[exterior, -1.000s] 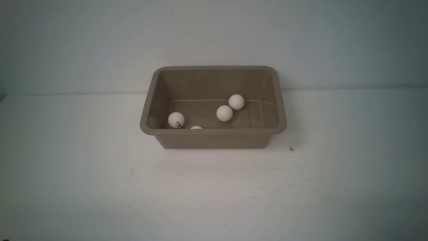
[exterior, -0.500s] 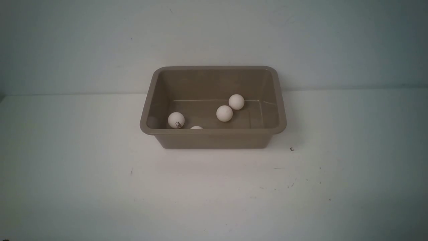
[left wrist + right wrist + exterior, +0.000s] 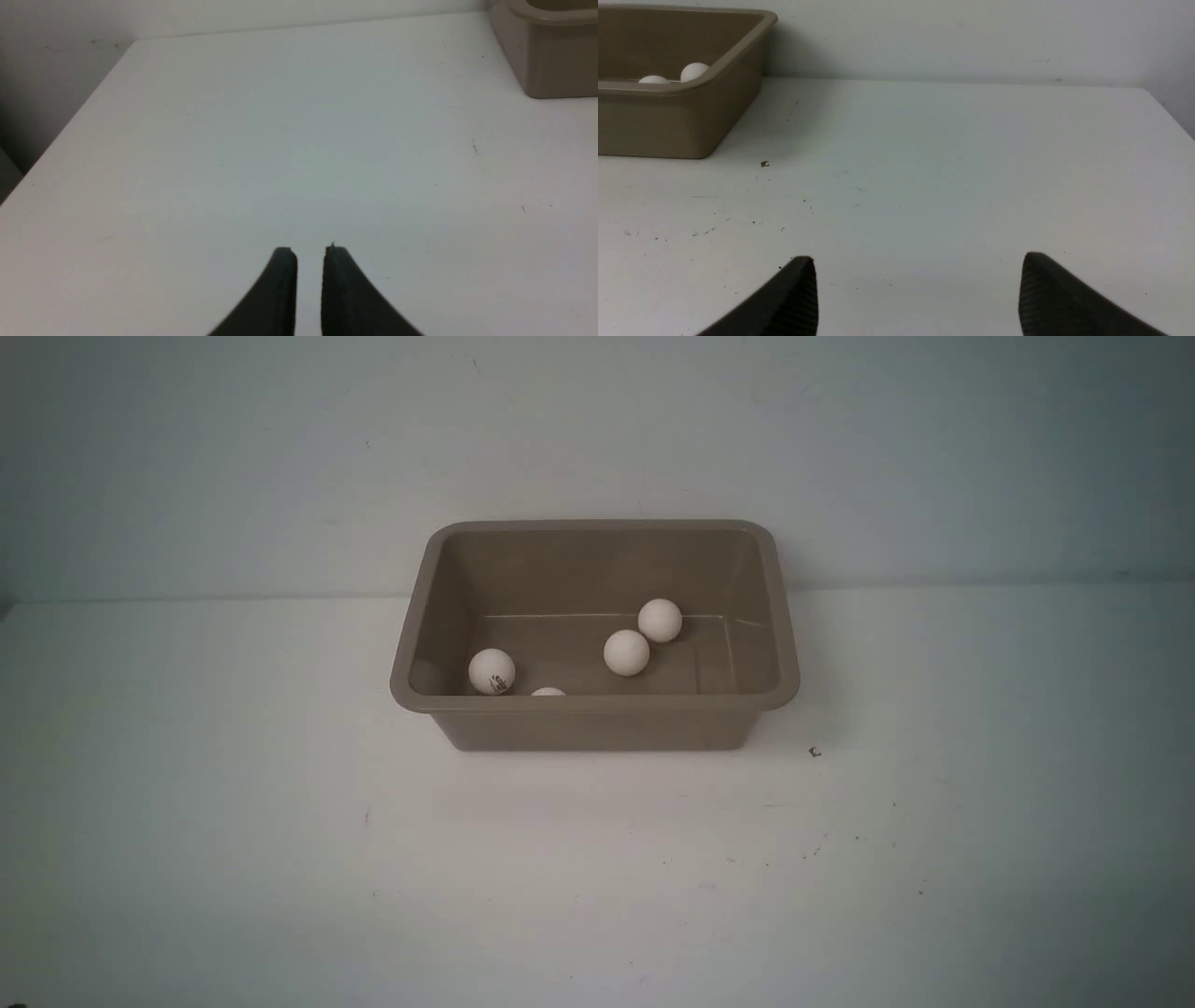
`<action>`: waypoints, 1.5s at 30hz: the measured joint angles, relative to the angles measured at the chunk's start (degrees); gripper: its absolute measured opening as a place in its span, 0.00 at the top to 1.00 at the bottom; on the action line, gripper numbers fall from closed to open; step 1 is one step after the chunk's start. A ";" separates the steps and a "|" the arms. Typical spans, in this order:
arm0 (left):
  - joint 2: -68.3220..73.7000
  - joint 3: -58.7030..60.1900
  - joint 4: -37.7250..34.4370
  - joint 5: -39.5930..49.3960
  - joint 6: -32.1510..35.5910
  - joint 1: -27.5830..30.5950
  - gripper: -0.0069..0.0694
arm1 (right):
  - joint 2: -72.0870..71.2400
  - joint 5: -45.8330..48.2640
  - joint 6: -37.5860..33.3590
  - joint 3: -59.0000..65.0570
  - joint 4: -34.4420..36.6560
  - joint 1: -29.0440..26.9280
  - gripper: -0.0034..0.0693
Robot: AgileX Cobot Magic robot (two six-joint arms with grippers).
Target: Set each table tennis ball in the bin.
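Observation:
The taupe-brown bin stands at the table's middle back. Inside it lie white table tennis balls: one with a dark logo at the left, one in the middle, one further back, and one mostly hidden behind the near wall. Neither gripper shows in the front view. My left gripper is nearly shut and empty over bare table, with the bin's corner far off. My right gripper is wide open and empty; the bin with two balls lies far ahead.
The white table carries small dark specks and a tiny dark chip right of the bin. A pale wall rises behind the table. The table's left edge and right edge show in the wrist views.

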 joint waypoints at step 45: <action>0.00 0.00 0.00 0.00 0.00 -4.16 0.82 | 0.00 0.00 0.16 0.00 0.00 0.00 0.23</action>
